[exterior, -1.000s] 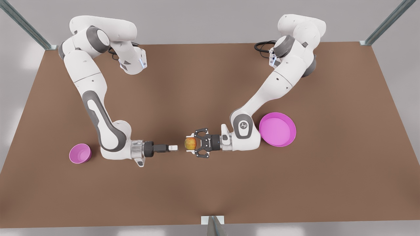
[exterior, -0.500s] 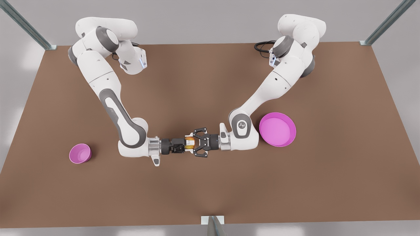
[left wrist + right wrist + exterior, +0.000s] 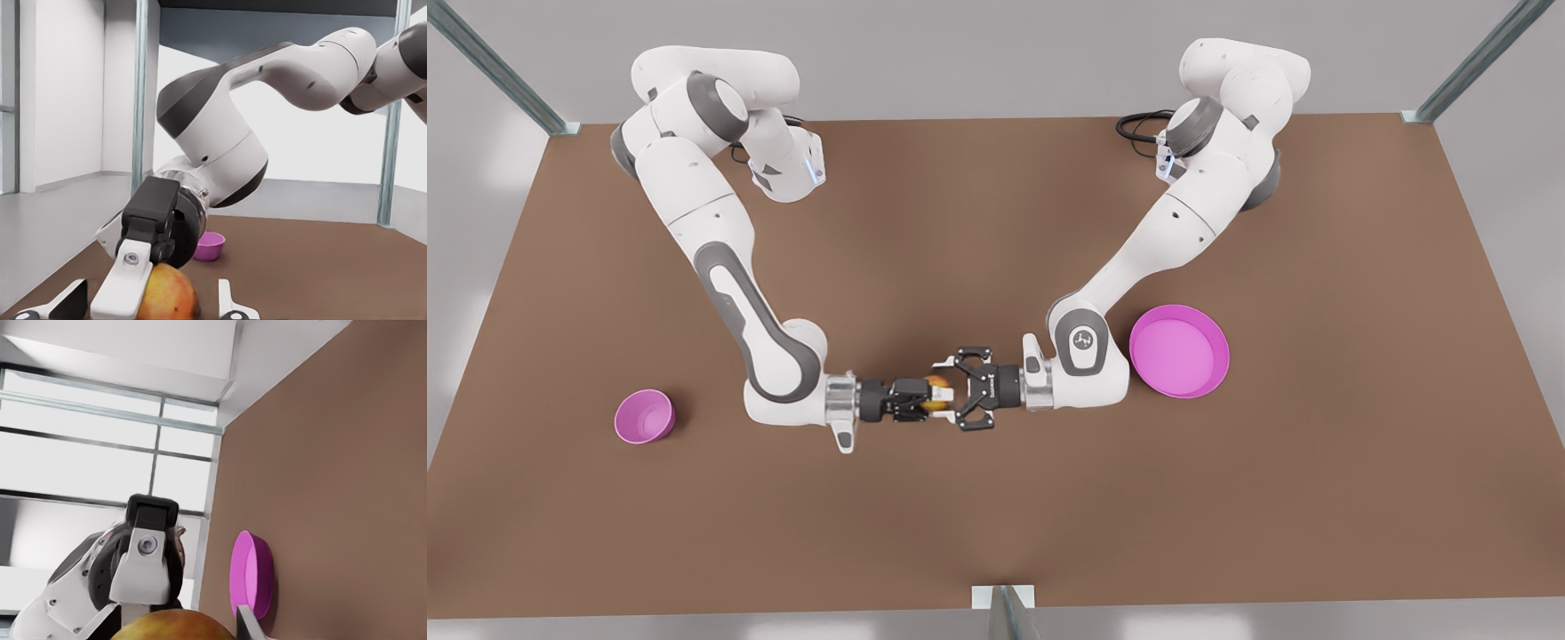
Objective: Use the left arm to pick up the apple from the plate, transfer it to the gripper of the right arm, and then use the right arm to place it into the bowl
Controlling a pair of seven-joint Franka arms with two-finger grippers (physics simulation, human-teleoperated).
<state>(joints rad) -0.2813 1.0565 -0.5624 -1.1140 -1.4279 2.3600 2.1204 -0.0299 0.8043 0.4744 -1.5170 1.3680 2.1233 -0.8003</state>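
The apple (image 3: 935,396) hangs above the middle of the table between the two grippers. My right gripper (image 3: 921,400), on the silver-cuffed arm at the front view's left, is shut on it. In the left wrist view one of its white pads (image 3: 127,280) presses the apple (image 3: 170,297). My left gripper (image 3: 948,393) faces it from the front view's right, open, with gaps between its white tips and the apple. The apple (image 3: 175,625) also shows in the right wrist view. The bowl (image 3: 644,416) sits behind the right arm. The plate (image 3: 1179,351) lies empty beside the left arm.
The brown table (image 3: 996,533) is wide and bare around the arms. Metal frame posts (image 3: 1003,613) stand at its edges and corners. The bowl (image 3: 209,245) shows past the right arm's wrist, and the plate (image 3: 250,577) shows edge-on in the right wrist view.
The right gripper moved in from the front view's left and shut on the apple. The left gripper's fingers then spread off it. Both wrists have stayed about level.
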